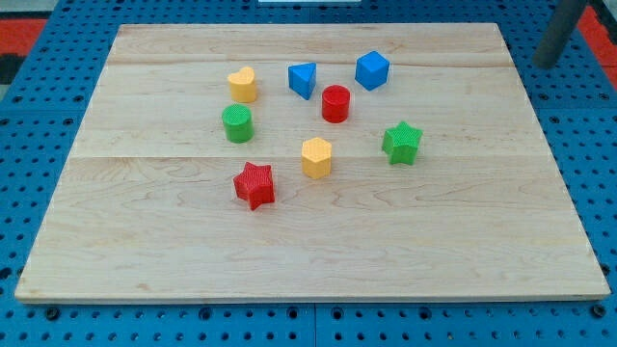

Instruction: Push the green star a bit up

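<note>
The green star lies on the wooden board, right of centre. My rod enters at the view's top right corner and its tip stands just off the board's right edge, far up and right of the green star. A blue cube is above the star and a red cylinder is to its upper left.
A yellow hexagonal block is left of the star. A red star, a green cylinder, a yellow heart and a blue triangle lie further left. A blue pegboard surrounds the board.
</note>
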### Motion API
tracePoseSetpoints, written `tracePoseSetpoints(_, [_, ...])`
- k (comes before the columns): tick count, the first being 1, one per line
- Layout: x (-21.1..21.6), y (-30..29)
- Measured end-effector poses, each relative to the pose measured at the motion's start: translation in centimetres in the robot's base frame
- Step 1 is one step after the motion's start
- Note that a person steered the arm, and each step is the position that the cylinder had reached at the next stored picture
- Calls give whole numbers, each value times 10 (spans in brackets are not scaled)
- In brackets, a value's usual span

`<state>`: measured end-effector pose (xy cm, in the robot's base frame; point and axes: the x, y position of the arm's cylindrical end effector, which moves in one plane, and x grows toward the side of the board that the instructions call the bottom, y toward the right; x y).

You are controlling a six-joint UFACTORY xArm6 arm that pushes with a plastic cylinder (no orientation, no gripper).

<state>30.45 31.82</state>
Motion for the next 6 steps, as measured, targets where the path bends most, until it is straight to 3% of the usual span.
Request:
tracePoseSetpoints(4, [178, -142])
tracePoseSetpoints(5, [205, -176])
tracePoseSetpoints(6, [202, -202])
